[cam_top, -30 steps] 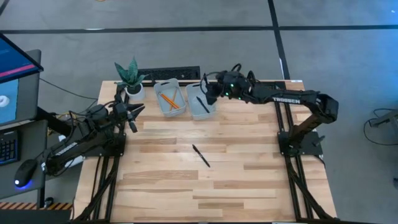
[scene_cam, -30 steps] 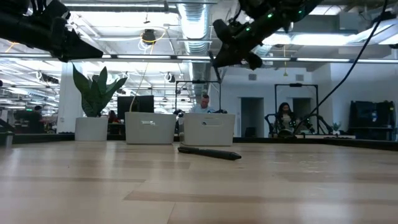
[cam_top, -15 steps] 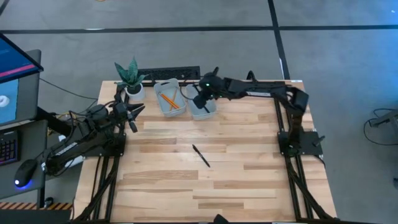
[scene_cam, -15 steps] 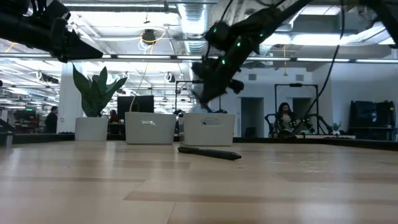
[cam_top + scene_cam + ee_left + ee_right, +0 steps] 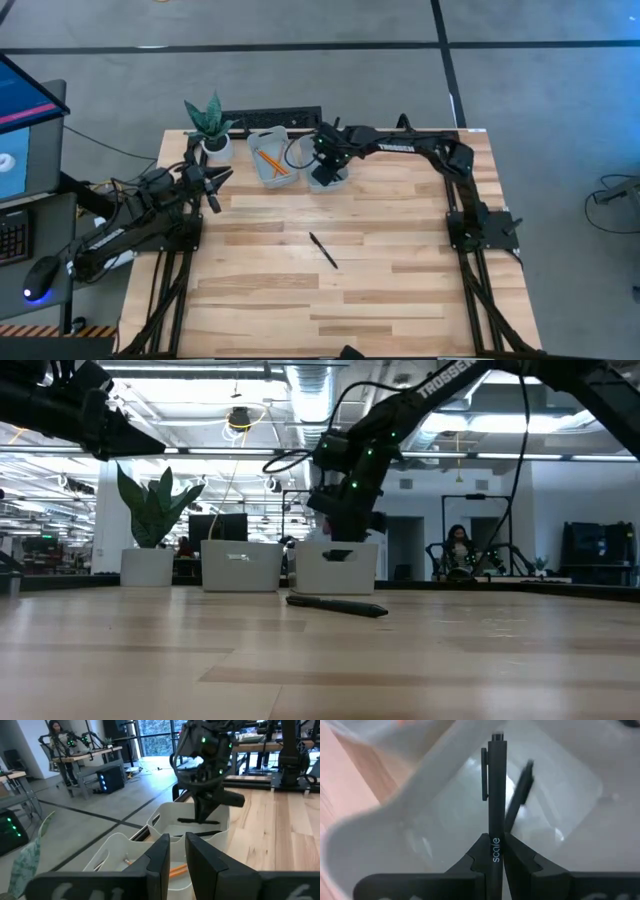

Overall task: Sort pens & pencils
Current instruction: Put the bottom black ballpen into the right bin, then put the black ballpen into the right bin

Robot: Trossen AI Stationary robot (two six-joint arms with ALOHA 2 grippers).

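your right gripper (image 5: pixel 492 865), clamped on a pen (image 5: pixel 495 795), hangs inside the right bin (image 5: pixel 325 178). now you must open and release. your left gripper (image 5: pixel 172 857), fingers nearly together, waits near the plant (image 5: pixel 208 118).

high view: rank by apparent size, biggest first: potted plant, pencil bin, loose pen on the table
1. Potted plant and pencil bin, holding the pencils: footprints look alike, so no ranking between them.
2. Loose pen: clearly smallest, a thin short stick on the table.
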